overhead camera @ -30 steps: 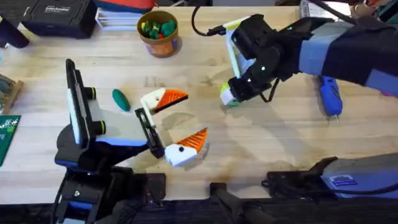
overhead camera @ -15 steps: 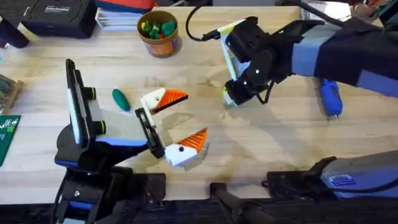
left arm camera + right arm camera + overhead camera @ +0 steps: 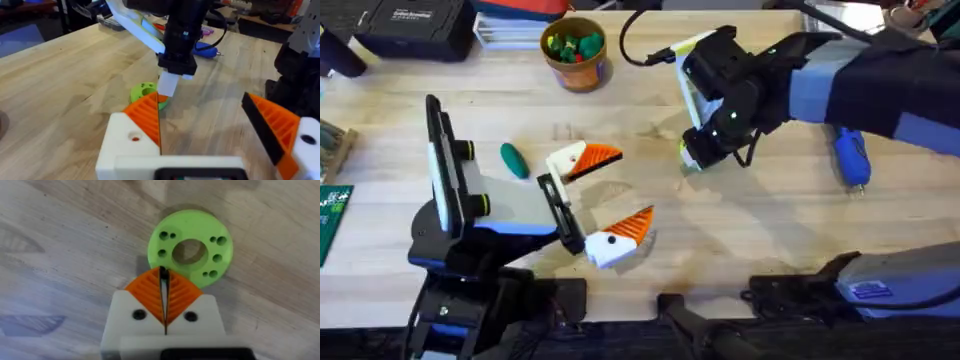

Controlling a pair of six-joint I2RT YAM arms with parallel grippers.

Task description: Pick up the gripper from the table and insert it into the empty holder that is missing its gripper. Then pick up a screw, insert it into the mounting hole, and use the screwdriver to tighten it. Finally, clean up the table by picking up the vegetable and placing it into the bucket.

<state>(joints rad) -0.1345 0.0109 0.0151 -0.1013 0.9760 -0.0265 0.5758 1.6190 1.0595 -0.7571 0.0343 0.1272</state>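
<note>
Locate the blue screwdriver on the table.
In the overhead view the blue screwdriver lies at the table's right side, just beyond the right arm's blue sleeve, right of the green ring-shaped disc.

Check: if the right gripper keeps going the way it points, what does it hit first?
Most likely the green disc. The right gripper, fingers shut, points down at the table with the disc's near rim just beyond its tips. Whether it already touches is unclear.
</note>
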